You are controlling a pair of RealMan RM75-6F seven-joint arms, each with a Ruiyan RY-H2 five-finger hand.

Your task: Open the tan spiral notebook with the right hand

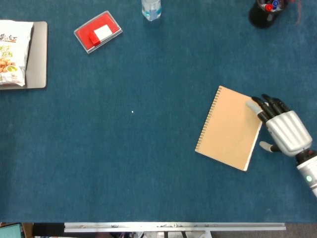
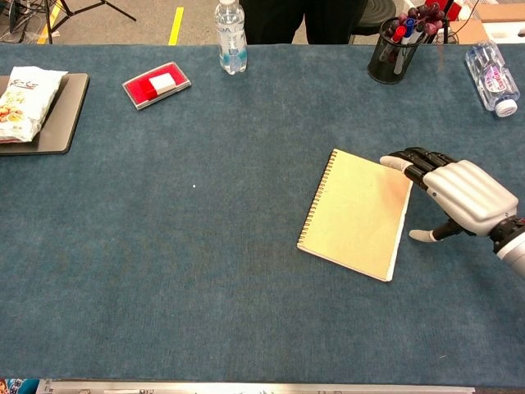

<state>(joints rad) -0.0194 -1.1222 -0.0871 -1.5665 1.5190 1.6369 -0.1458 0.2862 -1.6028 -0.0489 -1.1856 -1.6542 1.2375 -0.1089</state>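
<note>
The tan spiral notebook point(image 1: 230, 128) point(image 2: 358, 213) lies closed on the blue table, right of centre, its wire spine along the left edge. My right hand point(image 1: 282, 130) point(image 2: 459, 193) is at the notebook's right edge, fingers spread and holding nothing. Its fingertips point(image 1: 254, 105) reach over the cover's upper right corner, and the thumb point(image 2: 422, 235) sits just off the right edge lower down. Whether the fingertips touch the cover is unclear. My left hand shows in neither view.
A red box point(image 1: 97, 31) and a water bottle point(image 2: 230, 25) stand at the back. A black pen cup point(image 2: 393, 47) is back right, with a second lying bottle point(image 2: 490, 75) beyond it. A grey tray point(image 1: 38, 59) with a snack bag point(image 1: 11, 52) sits far left.
</note>
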